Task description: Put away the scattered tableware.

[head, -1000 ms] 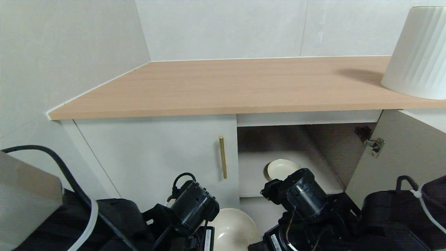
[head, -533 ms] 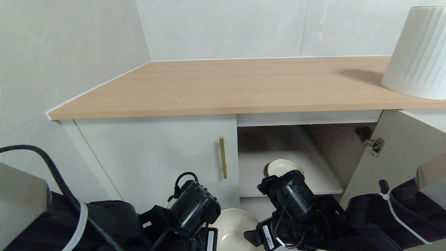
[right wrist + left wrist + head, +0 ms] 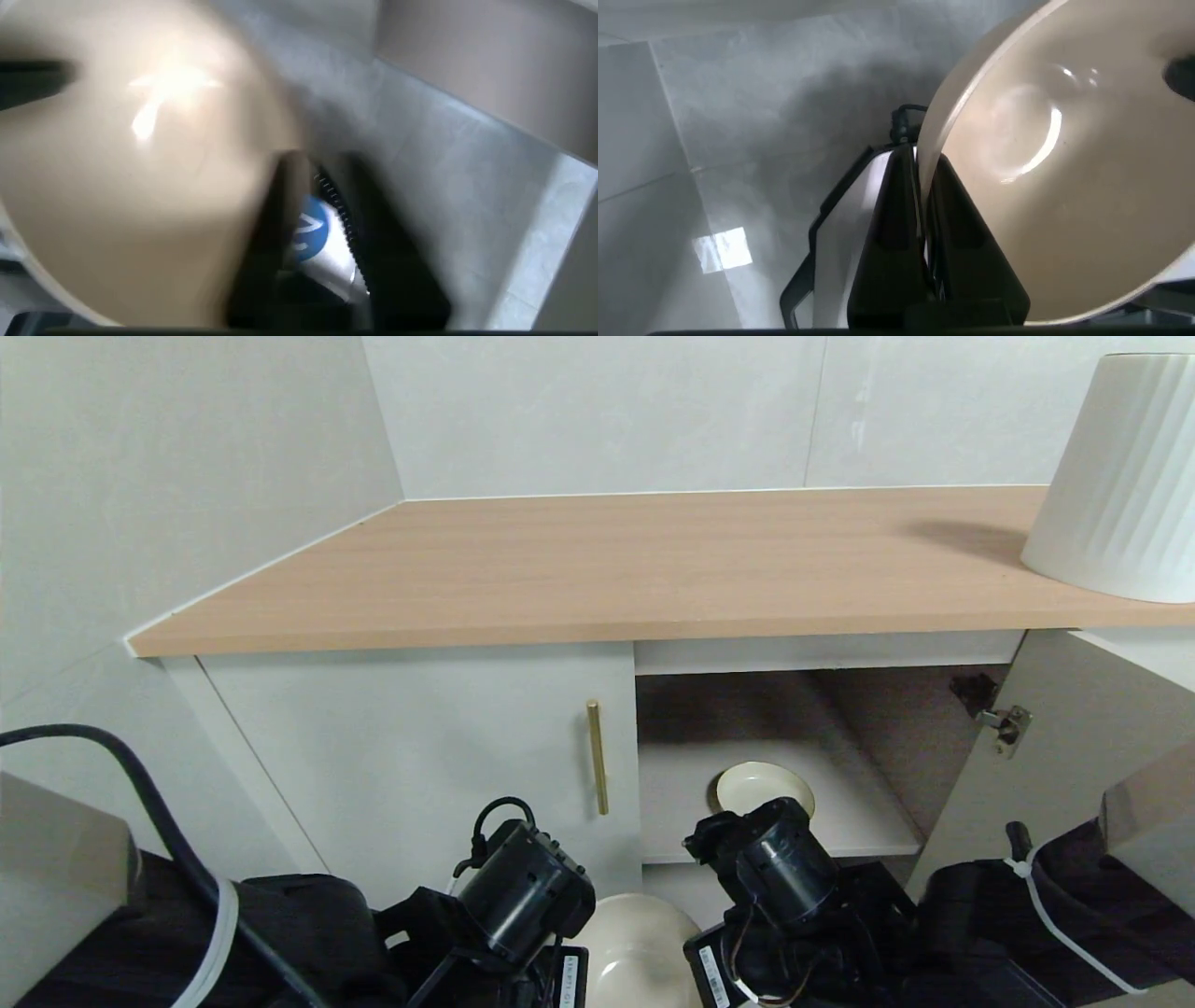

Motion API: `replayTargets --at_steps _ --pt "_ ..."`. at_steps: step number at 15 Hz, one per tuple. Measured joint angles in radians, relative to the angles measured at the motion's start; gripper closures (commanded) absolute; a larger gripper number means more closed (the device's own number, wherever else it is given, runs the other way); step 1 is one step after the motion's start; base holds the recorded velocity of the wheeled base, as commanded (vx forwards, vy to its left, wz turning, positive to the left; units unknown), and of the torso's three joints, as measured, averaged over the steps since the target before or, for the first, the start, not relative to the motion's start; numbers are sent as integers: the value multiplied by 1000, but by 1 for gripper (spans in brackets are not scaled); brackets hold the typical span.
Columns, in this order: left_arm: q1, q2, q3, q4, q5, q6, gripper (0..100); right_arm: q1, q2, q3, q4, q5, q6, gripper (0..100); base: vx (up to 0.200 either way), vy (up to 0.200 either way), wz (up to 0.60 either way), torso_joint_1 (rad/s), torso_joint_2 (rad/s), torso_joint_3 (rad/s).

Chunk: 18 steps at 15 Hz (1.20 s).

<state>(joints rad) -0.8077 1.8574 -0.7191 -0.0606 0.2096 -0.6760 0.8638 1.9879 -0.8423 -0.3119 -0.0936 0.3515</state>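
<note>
My left gripper [image 3: 920, 163] is shut on the rim of a cream bowl [image 3: 1064, 168], which it holds tilted low in front of the cabinet. In the head view this bowl [image 3: 635, 947] sits between the left arm's wrist [image 3: 523, 896] and the right arm's wrist [image 3: 780, 863]. My right gripper [image 3: 322, 182] is close against the same bowl [image 3: 140, 168], its fingers apart right at the bowl's edge, blurred. A second cream dish [image 3: 764, 787] lies on the shelf [image 3: 672, 803] inside the open cabinet.
The cabinet's left door [image 3: 420, 756] with a brass handle [image 3: 597, 756] is closed. The right door [image 3: 1027, 737] stands swung open. A wooden countertop [image 3: 607, 569] runs above, with a white ribbed shade [image 3: 1116, 476] at its right end.
The right arm has swung left toward the held bowl, uncovering more of the dish on the shelf. The left arm and the bowl have shifted only slightly.
</note>
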Motion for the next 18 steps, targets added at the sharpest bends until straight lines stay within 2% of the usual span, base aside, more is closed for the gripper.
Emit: replayTargets --at_steps 8,9,18 --pt "1 3 0 3 0 0 100 -2 0 2 1 -2 -1 100 0 0 0 0 0 0" --pt "1 1 0 3 0 0 0 -2 0 2 1 -2 -1 100 0 0 0 0 0 0" --pt "8 -19 -9 4 5 0 0 -11 4 4 6 -31 -6 100 0 0 0 0 0 0"
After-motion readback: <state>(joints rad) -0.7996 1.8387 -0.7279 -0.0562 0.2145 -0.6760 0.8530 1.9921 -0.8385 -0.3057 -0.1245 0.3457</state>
